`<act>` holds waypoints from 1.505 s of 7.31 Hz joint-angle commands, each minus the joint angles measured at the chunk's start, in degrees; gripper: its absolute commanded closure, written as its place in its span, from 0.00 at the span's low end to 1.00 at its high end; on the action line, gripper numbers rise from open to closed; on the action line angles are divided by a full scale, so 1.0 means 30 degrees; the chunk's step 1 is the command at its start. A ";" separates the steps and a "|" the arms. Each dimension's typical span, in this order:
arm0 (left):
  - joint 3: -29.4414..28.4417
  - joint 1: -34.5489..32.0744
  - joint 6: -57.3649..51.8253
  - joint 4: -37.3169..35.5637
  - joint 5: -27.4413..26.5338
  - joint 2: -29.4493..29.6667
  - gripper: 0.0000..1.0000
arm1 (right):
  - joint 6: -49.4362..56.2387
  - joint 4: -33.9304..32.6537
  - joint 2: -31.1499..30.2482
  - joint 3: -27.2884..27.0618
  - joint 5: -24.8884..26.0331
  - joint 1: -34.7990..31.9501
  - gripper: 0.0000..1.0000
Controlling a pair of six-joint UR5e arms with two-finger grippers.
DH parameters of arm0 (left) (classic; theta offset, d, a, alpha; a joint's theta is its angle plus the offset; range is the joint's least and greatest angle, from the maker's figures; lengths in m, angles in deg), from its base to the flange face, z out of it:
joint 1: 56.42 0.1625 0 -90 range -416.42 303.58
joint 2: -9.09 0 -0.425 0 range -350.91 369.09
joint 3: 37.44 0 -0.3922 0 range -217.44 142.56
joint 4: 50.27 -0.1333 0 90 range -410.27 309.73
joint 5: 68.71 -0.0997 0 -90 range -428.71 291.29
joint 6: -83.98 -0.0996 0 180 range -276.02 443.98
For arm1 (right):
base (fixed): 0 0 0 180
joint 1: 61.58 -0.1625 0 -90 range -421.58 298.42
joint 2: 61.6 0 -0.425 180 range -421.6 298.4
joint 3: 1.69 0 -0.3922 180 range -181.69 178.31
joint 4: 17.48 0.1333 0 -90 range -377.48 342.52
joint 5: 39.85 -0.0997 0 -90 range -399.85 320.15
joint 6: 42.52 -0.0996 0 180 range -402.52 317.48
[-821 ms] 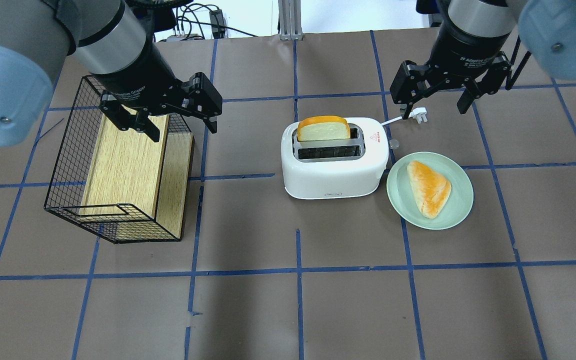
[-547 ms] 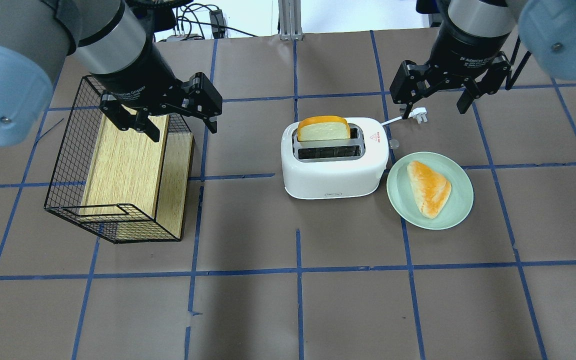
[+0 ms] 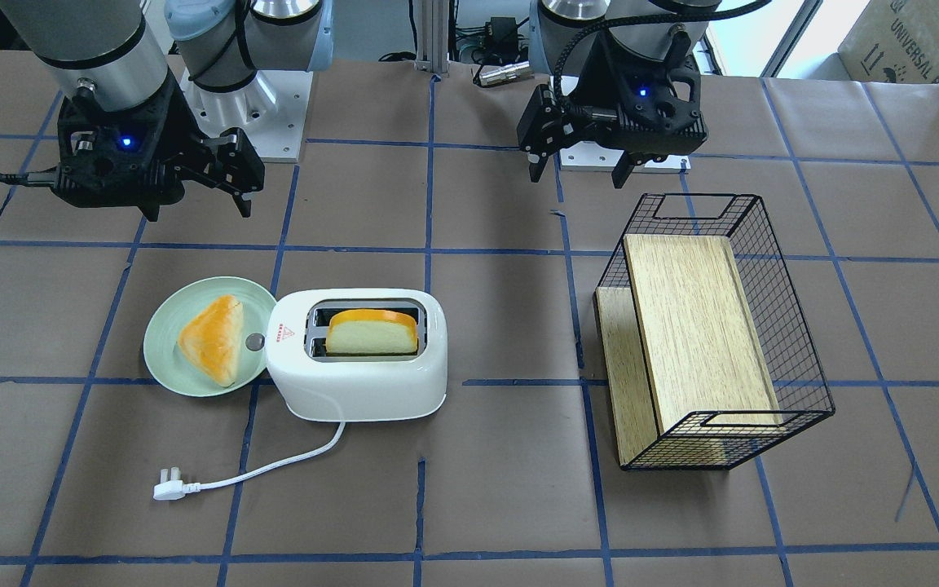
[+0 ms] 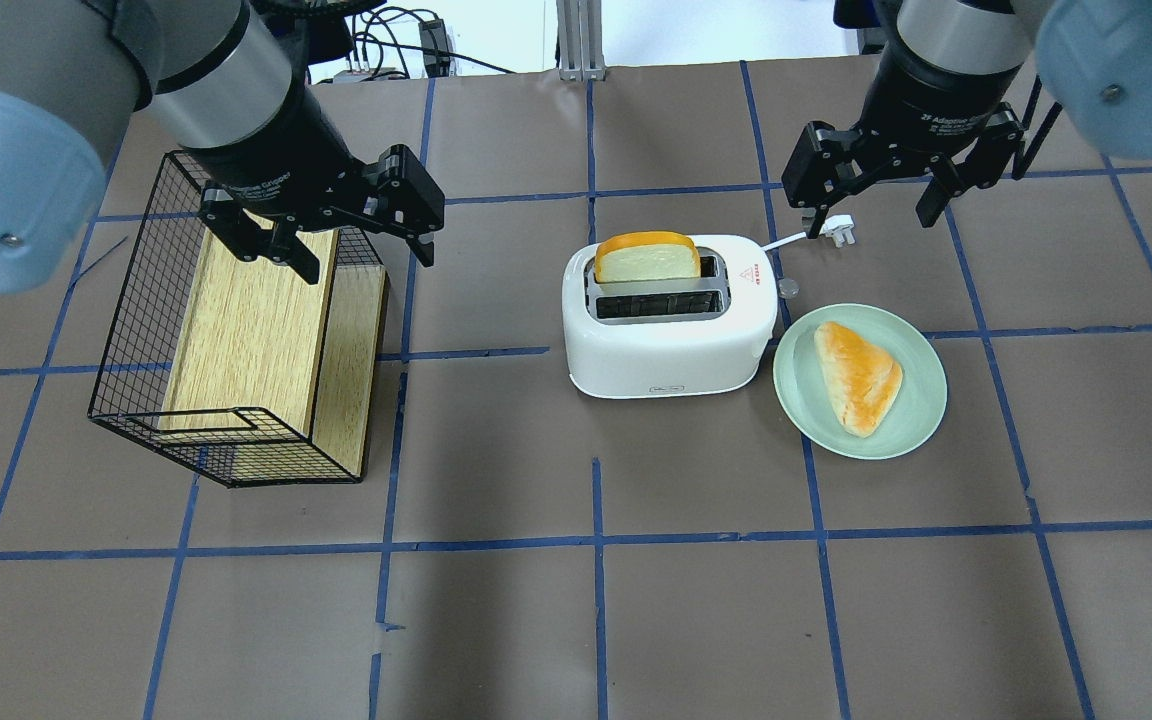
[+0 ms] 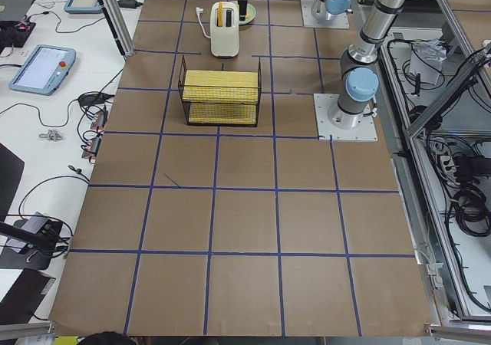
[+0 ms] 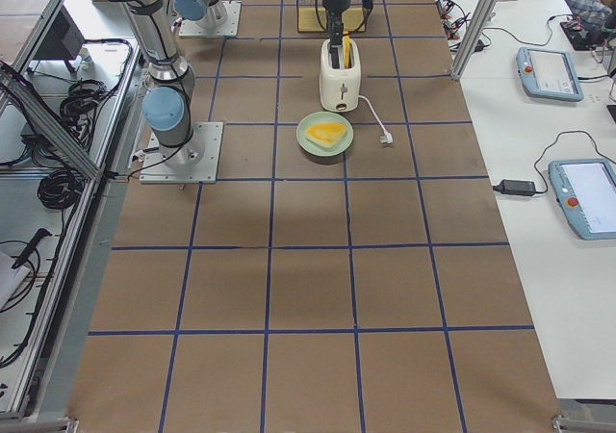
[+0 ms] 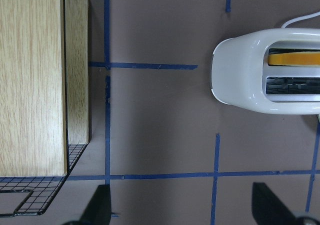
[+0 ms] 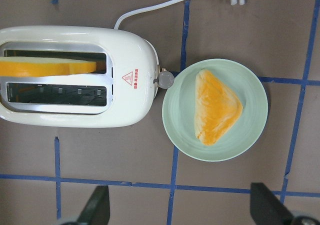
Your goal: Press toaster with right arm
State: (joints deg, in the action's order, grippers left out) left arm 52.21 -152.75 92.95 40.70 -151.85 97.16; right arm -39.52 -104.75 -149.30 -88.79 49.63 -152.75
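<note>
A: Overhead first. The toaster (image 4: pixel 671 350) sits mid-counter (image 4: pixel 636 620), with a bread slice (image 4: pixel 646 262) standing in the far slot and the near slot empty. Where's the right pincer (image 4: pixel 871 222)?
B: Fingers apart, holding nothing. It hangs above the plug (image 4: pixel 841 232), beyond the toaster's right end. The left pincer (image 4: pixel 369 262) is also apart, over the wire basket (image 4: pixel 126 330).
A: Front view?
B: The cord (image 3: pixel 274 466) lies loose on the counter and the plug isn't in anything. The green plate (image 3: pixel 158 359) with a pastry (image 3: pixel 210 338) sits against the toaster's end. Touching or just beside, can't tell.
A: Right wrist cam?
B: It looks straight down. The grey knob (image 8: pixel 165 78) sticks out of the end face beside the red triangle (image 8: pixel 129 77) and overhangs the plate rim. My guess is that's the press point, but I can't confirm it's a lever and not a dial.
A: Left wrist?
B: Just the toaster's other end and the basket's wooden board (image 7: pixel 30 80). In the side cams the toaster is too small to add anything.
A: Handling?
B: Likely light, with a smooth hard plastic shell and nothing anchoring it, so a sideways shove could make it skate or tip. No grasp needed. Bring the fingers together and push the knob straight down with one tip, staying clear of the plate.
</note>
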 commanded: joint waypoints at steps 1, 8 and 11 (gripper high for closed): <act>0.0000 0.0000 0.0000 0.0000 0.0000 0.0000 0.00 | 0.0027 0.0000 -0.0004 0.0000 0.0026 0.0011 0.01; 0.0000 0.0000 0.0000 0.0000 0.0000 0.0000 0.00 | 0.0145 0.0029 0.0171 -0.0001 -0.0091 0.0011 0.01; 0.0000 0.0000 0.0000 0.0000 0.0000 0.0000 0.00 | 0.1918 -0.0699 0.0288 -0.0029 -0.0062 -0.0018 0.02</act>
State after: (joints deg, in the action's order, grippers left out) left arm 52.21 -152.75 92.95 40.70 -151.85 97.16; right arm -37.12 -105.57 -148.58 -88.84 49.42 -152.71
